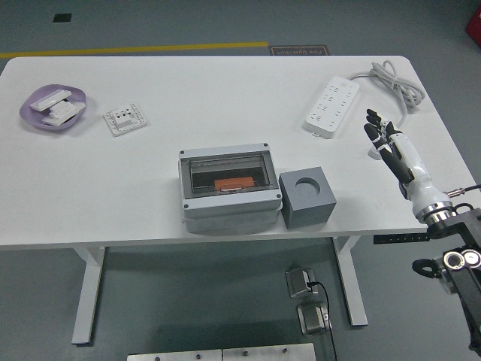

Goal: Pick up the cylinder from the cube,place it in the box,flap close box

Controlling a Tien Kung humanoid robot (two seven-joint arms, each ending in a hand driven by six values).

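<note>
Hovering at bench's (150, 173) right edge, right hand (385, 139) has fingers extended, holding nothing. Cube (307, 197) lies to its left and nearer the front edge, touching box (229, 188); its round socket looks empty, cylinder not discernible.

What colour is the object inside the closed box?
Orange, seen through the box's clear lid, head view.

It looked like a robotics lab or test workshop. A white height-adjustable table (225, 83) stood on a plain grey-blue floor (150, 22) marked with a yellow line (135, 49). Electrical parts lay on the tabletop: a power strip (331, 106) near the far right corner, a wall socket plate (124, 119) toward the far left, and a grey enclosure box (229, 188) near the front edge.
</note>
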